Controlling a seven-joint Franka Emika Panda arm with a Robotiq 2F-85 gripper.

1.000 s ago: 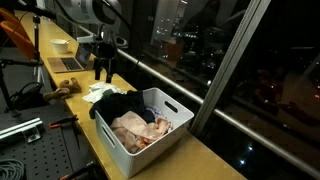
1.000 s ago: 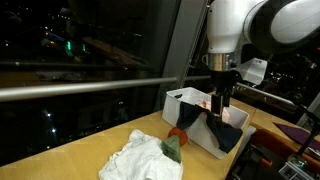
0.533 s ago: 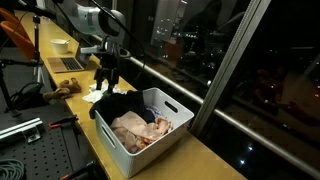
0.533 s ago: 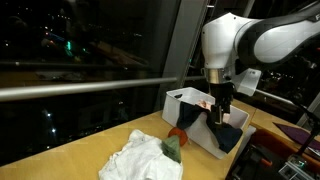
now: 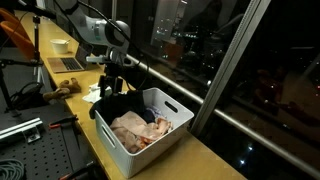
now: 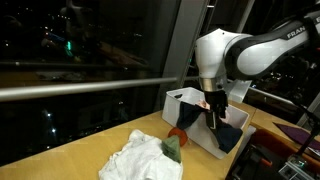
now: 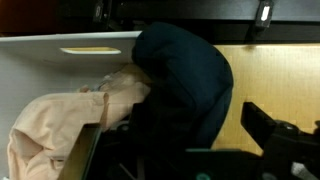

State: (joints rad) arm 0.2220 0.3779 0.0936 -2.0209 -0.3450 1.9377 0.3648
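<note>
A dark navy garment (image 7: 185, 80) hangs over the end wall of a white bin (image 7: 60, 50), its lower part spilling onto the wooden table. My gripper (image 7: 180, 150) is open and straddles this garment, with one finger (image 7: 85, 150) on the bin side and the other finger (image 7: 275, 135) over the table. Nothing is gripped. Peach-coloured cloth (image 7: 70, 115) fills the bin beside the garment. In both exterior views the gripper (image 5: 110, 88) (image 6: 214, 112) points down at the dark garment (image 5: 118, 105) (image 6: 228, 132) on the bin's (image 5: 120, 150) (image 6: 185, 100) edge.
A crumpled white cloth (image 6: 140, 158) with a green and red piece (image 6: 175, 145) lies on the table beyond the bin. A laptop (image 5: 68, 63) and a bowl (image 5: 62, 45) sit farther along the table. A dark window with a rail (image 6: 80, 88) runs beside the table.
The arm has come down and bent over toward the bin's end, bringing the open gripper onto the dark garment. The clothes and bin have not moved.
</note>
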